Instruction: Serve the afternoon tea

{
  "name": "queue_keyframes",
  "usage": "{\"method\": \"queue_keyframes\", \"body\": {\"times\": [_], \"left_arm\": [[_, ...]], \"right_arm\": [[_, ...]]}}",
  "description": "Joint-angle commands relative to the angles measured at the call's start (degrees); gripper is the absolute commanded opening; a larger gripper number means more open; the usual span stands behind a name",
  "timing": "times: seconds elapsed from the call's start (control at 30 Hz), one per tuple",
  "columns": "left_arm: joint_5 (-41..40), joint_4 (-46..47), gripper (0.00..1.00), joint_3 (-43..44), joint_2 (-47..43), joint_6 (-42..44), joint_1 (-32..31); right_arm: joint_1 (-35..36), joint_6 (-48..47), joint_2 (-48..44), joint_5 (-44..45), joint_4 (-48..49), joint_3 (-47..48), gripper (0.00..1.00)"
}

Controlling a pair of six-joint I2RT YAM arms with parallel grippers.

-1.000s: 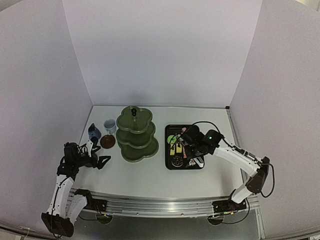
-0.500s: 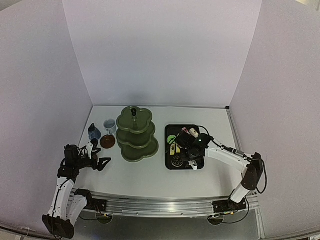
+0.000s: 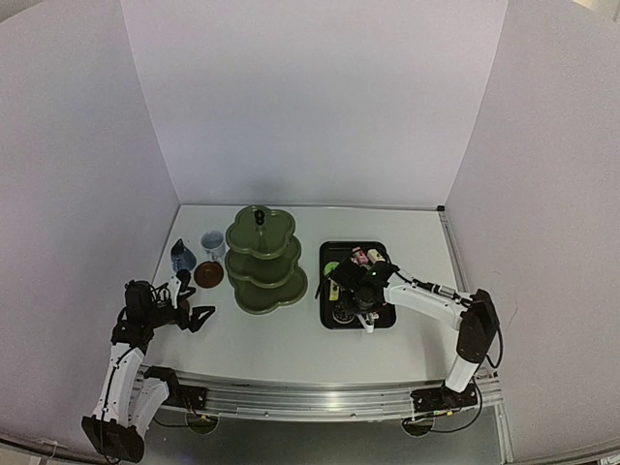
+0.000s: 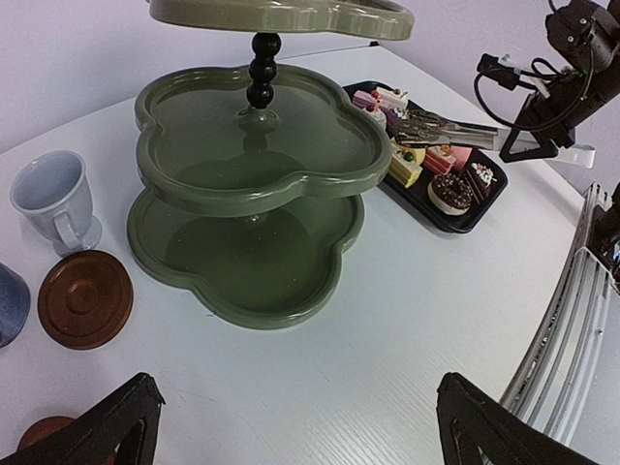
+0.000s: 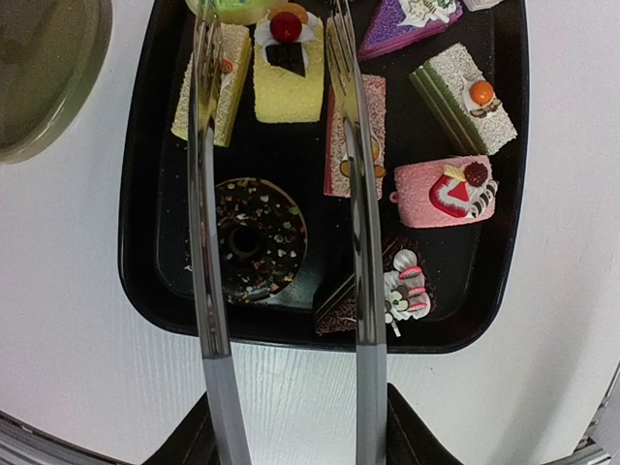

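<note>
The olive-green three-tier stand [image 3: 263,260] [image 4: 262,165] is bare on every tier. Left of it stand a pale cup [image 4: 53,199], a dark-blue cup [image 3: 182,255] and a brown saucer [image 4: 85,298]; a second saucer [image 4: 39,431] lies nearer. Small cakes fill the black tray [image 5: 136,262]: a chocolate ring [image 5: 247,237], a yellow cake [image 5: 286,73], a pink cake [image 5: 441,189] and others. My right gripper [image 5: 291,436] [image 3: 366,300] is shut on the tongs [image 5: 206,194], whose two arms hang apart over the tray, straddling the ring and yellow cake. My left gripper [image 4: 300,392] [image 3: 199,317] is open and holds nothing, facing the stand.
The right arm [image 4: 572,58] reaches across the tray's near end. Bare white tabletop [image 4: 417,310] lies between the stand and the tray. White walls close in the table on three sides, and a metal rail [image 3: 310,397] runs along the near edge.
My right arm has swung left and nearer with the tongs, so they now hang over the tray's near-left part. The left arm has hardly moved.
</note>
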Motion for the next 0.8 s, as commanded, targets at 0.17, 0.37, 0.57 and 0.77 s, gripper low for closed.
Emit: {"method": "queue_keyframes", "body": {"times": [0.17, 0.37, 0.57, 0.77], "left_arm": [[-0.3, -0.5, 1.0, 0.1, 0.2, 2.0, -0.2], [-0.4, -0.2, 1.0, 0.2, 0.7, 2.3, -0.2], [-0.8, -0.6, 1.0, 0.3, 0.3, 2.6, -0.2], [-1.7, -1.3, 1.0, -0.1, -0.5, 2.5, -0.2]], "right_arm": [[0.3, 2.5, -2.3, 1.3, -0.1, -1.6, 0.46], [0.2, 0.3, 0.3, 0.1, -0.1, -0.9, 0.42], [0.1, -1.3, 0.6, -0.3, -0.2, 1.7, 0.22], [0.1, -2.4, -4.1, 0.3, -3.0, 4.6, 0.17]]}}
